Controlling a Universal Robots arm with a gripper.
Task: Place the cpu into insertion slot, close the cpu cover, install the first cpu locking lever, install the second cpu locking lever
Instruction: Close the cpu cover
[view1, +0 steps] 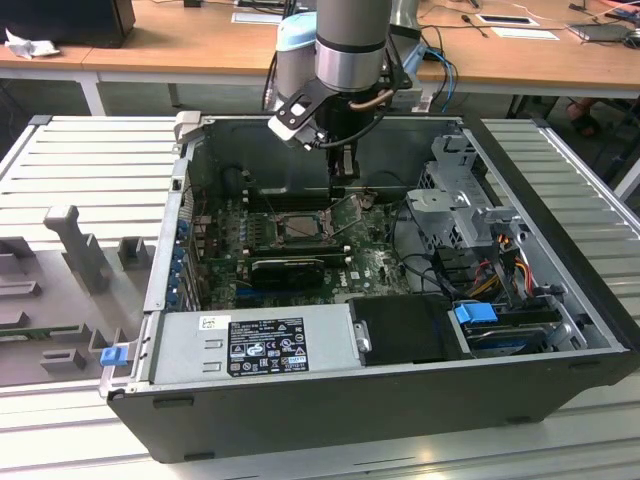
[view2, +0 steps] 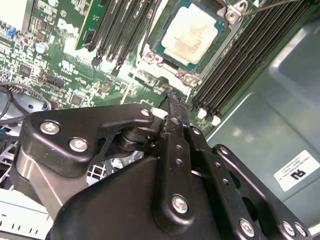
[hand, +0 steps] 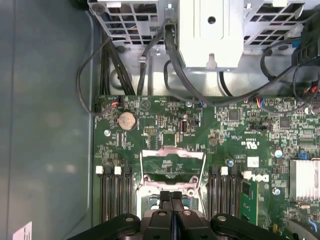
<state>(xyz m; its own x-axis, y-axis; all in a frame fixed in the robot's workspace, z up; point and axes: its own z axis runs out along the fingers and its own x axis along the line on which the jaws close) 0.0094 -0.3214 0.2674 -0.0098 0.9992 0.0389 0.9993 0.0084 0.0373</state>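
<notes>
The cpu (view2: 192, 34), a pale silver square, lies flat in the insertion slot (view2: 161, 49) on the green motherboard. The cpu cover (hand: 173, 154), a thin metal frame with a large window, stands tilted up from the slot's edge. It also shows as a slanted frame (view1: 346, 212) in the exterior view. My gripper (hand: 171, 196) hangs just above the slot beside the raised cover, fingers pressed together and shut on nothing. In the second wrist view its tip (view2: 173, 97) is close over the board near the slot's corner. A thin metal rod (view2: 272, 5) runs past the slot's far corner.
Long black memory slots (view2: 240, 65) flank the socket on both sides. A grey drive cage (view1: 460, 200) with cable bundles (view1: 500, 260) sits at the exterior view's right. The power supply (view1: 255, 340) lies along the near case wall. A heatsink (hand: 305, 182) stands on the board.
</notes>
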